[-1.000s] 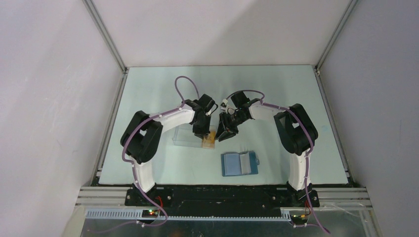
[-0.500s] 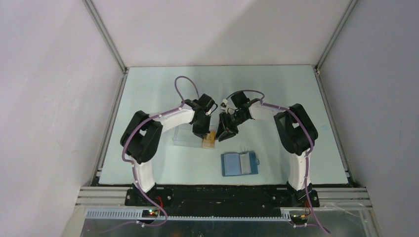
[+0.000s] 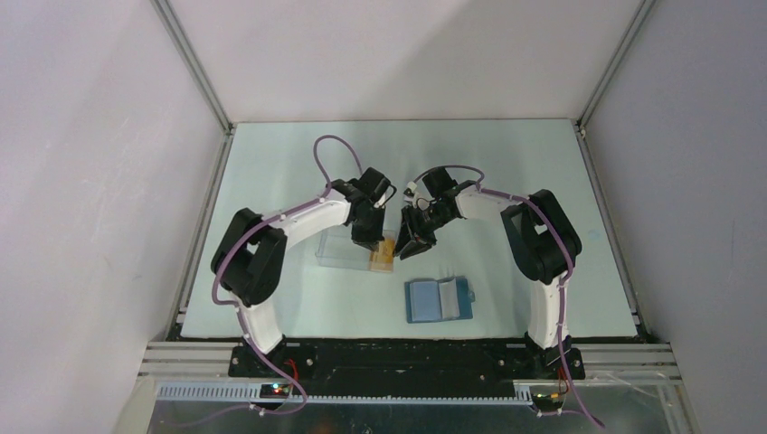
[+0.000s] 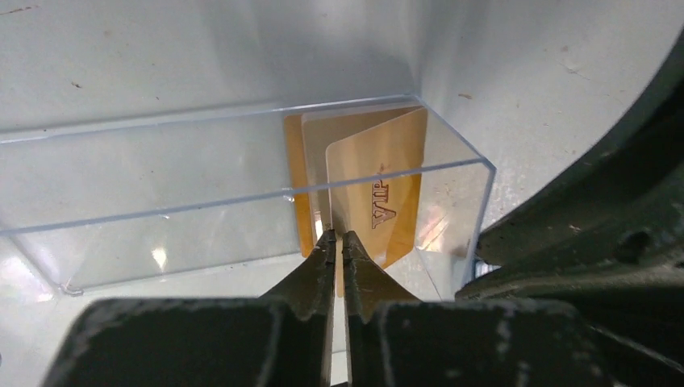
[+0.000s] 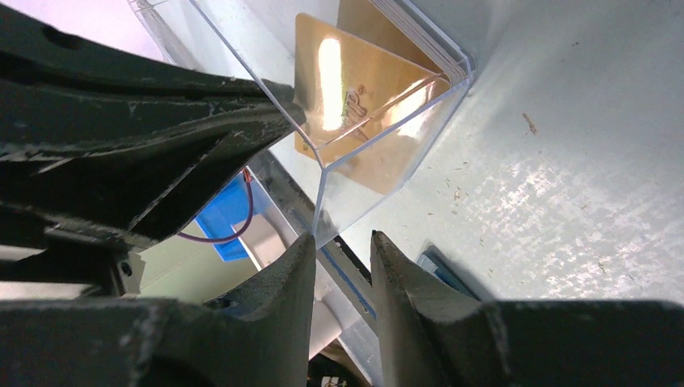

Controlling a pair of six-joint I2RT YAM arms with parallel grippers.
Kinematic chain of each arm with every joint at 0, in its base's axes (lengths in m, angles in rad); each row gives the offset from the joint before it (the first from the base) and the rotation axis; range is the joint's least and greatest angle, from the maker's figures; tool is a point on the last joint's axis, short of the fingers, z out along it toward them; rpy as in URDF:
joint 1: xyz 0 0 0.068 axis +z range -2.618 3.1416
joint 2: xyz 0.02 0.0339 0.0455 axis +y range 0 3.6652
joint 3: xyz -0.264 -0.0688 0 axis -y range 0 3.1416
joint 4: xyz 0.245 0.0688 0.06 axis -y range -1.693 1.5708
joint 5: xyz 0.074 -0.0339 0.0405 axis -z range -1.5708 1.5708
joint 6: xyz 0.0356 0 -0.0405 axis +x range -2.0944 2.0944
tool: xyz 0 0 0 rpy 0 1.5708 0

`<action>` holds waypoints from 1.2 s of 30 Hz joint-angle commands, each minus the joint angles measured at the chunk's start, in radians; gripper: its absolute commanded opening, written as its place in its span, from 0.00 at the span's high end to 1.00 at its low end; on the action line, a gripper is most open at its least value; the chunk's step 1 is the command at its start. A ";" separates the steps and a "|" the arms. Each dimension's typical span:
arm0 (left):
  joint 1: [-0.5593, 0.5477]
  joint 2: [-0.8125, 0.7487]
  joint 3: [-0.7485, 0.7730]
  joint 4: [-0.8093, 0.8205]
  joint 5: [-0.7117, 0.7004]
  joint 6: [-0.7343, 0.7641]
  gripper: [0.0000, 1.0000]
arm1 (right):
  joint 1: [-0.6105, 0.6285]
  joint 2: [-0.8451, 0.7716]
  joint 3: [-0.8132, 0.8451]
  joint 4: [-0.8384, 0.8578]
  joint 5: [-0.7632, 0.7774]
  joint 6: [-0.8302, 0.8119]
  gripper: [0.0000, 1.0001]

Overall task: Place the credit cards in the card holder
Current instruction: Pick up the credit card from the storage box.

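Several orange-tan and cream credit cards [image 3: 384, 256] stand on edge at the right end of a clear plastic box [image 3: 339, 250]. In the left wrist view my left gripper [image 4: 339, 236] is shut on the near edge of a cream credit card [image 4: 377, 181] marked VIP, inside the box. From above, that left gripper [image 3: 370, 242] points down into the box. My right gripper [image 3: 410, 246] hangs just right of the cards; in its wrist view the right gripper [image 5: 343, 238] is open, one fingertip touching the box corner. The card holder [image 3: 439, 300], a blue wallet, lies open flat nearer the arms.
The clear box [image 4: 161, 185] lies on the pale green table [image 3: 506, 163], its walls round the cards [image 5: 343, 89]. The two wrists stand close together above the box end. White walls and metal rails [image 3: 199, 235] bound the table.
My left gripper's jaws have closed onto the card's edge. The left arm's elbow has shifted slightly left. The right arm, the box and the wallet have not moved.
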 commanded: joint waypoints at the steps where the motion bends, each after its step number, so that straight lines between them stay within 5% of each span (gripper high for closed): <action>1: -0.020 -0.057 0.029 0.061 0.084 -0.038 0.93 | 0.029 0.041 0.010 -0.014 0.049 -0.024 0.65; 8: -0.024 -0.058 0.009 0.092 0.135 -0.053 0.91 | 0.030 0.039 0.010 -0.013 0.049 -0.023 0.65; 20: -0.027 -0.060 -0.025 0.141 0.153 -0.075 0.71 | 0.031 0.039 0.010 -0.014 0.051 -0.024 0.65; 27: -0.027 -0.054 -0.062 0.140 0.098 -0.069 0.73 | 0.031 0.040 0.009 -0.017 0.052 -0.026 0.65; 32: -0.024 -0.037 -0.061 0.141 0.101 -0.069 0.95 | 0.030 0.038 0.009 -0.017 0.052 -0.027 0.65; 36: -0.020 -0.045 -0.052 0.142 0.098 -0.068 1.00 | 0.029 0.029 0.009 -0.027 0.054 -0.032 0.64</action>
